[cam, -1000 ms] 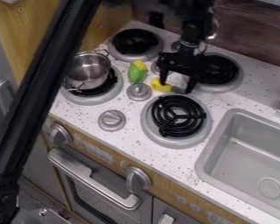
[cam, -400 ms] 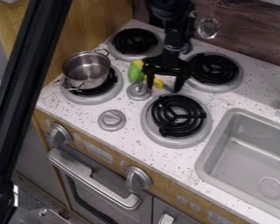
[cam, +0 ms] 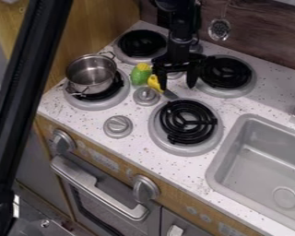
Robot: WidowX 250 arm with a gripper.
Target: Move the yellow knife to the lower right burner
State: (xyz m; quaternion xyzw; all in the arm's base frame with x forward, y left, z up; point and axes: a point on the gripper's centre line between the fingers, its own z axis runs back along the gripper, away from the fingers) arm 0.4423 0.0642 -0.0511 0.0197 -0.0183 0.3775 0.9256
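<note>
1. Presently, the two fingers of the gripper are held apart, and no thing is seen gripped between them.
2. The yellow knife is placed on the counter, just above the lower right burner in the view; by the handle end, the green and yellow toy vegetable is found.
3. The knife is laid slantwise: its handle is pointed to the upper left, and its blade to the lower right, towards the burner.
4. With respect to the middle of the gripper, the handle is situated to the left, and it is partly covered by the left finger in the view. Whether it is touched cannot be told.
5. Therefore, a shift to the left and a closing across the slanted handle seem to be required; otherwise, the knife could be pushed aside.
</note>
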